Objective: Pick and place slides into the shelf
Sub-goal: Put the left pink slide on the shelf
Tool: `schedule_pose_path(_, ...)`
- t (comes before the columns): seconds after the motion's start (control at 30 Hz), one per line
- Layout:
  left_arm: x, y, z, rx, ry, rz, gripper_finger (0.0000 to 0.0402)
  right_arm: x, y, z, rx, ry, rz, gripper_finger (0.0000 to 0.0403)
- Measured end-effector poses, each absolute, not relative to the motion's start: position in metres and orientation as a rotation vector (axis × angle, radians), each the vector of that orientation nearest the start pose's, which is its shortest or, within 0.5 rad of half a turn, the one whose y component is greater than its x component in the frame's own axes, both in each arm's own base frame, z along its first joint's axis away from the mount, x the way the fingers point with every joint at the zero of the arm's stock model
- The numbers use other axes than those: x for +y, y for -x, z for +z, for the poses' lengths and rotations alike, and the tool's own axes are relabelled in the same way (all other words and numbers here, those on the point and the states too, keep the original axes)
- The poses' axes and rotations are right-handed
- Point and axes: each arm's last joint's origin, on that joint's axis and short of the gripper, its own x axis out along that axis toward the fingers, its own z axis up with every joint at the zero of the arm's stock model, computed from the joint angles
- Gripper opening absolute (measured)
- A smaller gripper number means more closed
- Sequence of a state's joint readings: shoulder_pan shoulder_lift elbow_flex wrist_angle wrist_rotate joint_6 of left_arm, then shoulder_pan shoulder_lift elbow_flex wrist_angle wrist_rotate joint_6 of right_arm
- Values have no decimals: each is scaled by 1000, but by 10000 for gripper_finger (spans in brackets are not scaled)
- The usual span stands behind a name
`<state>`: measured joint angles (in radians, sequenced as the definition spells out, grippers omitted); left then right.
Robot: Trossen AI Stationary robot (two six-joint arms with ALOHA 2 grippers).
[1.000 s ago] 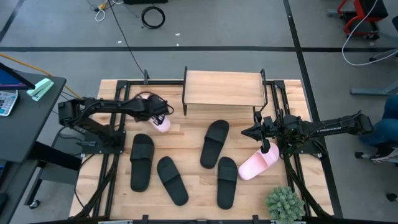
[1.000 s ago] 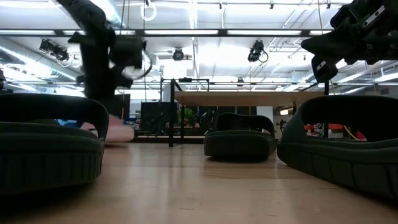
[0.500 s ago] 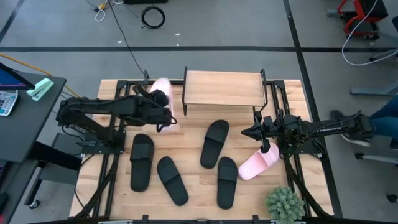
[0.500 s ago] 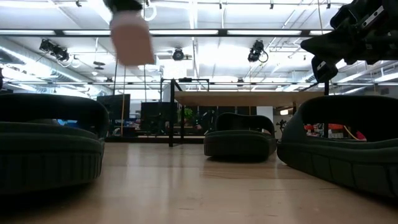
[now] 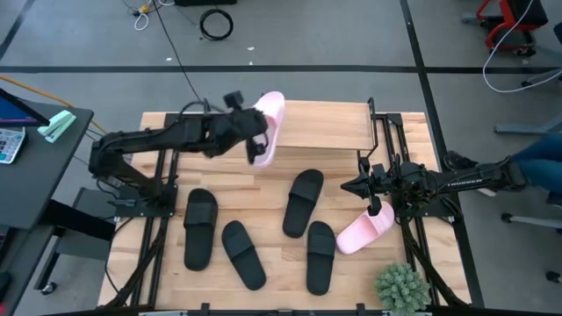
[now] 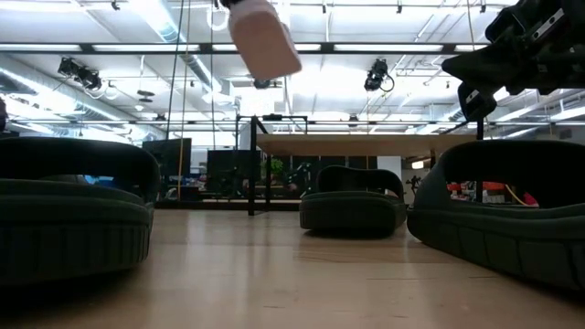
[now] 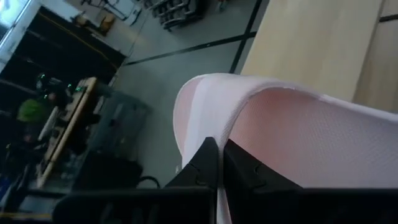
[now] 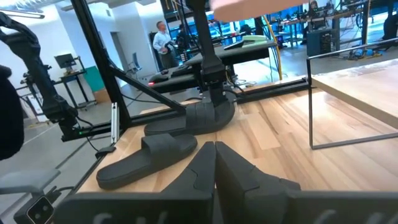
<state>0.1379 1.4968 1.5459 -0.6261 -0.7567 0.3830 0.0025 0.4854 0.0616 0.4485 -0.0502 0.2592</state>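
A light pink slide (image 5: 271,117) hangs in the air over the left end of the shelf (image 5: 320,124), held by my left gripper (image 5: 255,147), which is shut on it. In the low view this slide (image 6: 263,37) floats high above the table. My right gripper (image 5: 350,186) is shut on nothing and waits at the table's right side, beside the second pink slide (image 5: 363,231), which lies flat on its sole. Several black slides (image 5: 304,202) (image 5: 200,227) lie sole-down on the table in front of the shelf. My left gripper pinches the pink slide's wide strap at its edge (image 7: 210,127) between the two fingers (image 7: 205,163). The fingers come from the table's left, roughly level. The slide is lifted clear of table and shelf and sits tilted, over the shelf's left end.
The shelf's black frame posts (image 5: 261,129) (image 5: 371,123) stand at the board's two ends. More black slides (image 5: 243,254) (image 5: 320,255) lie near the table's front. A green plant (image 5: 402,290) stands at the near right corner. A person stands in the room beyond (image 8: 163,38).
My left gripper has risen from the table's left side with the pink slide and carried it right and toward the far edge, to above the shelf's left end. The slide is lifted clear and has turned about. My right arm has kept still.
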Motion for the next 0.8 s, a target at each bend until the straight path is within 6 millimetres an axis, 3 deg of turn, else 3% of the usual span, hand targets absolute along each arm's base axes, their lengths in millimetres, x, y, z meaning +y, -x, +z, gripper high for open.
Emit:
schedule_pose_path(0.2,117,-343,361,722,-482,702,11,2,-131,183,-18,-258,56,14)
schedule_pose_path(0.37,154,-360,325,815,-475,727,11,2,-131,183,-18,-258,56,14)
schedule_pose_path(0.53,175,-366,301,892,-478,738,11,2,-131,183,-19,-258,54,14)
schedule_pose_path(0.8,187,-362,297,903,-464,764,21,2,-131,183,-18,-258,55,14)
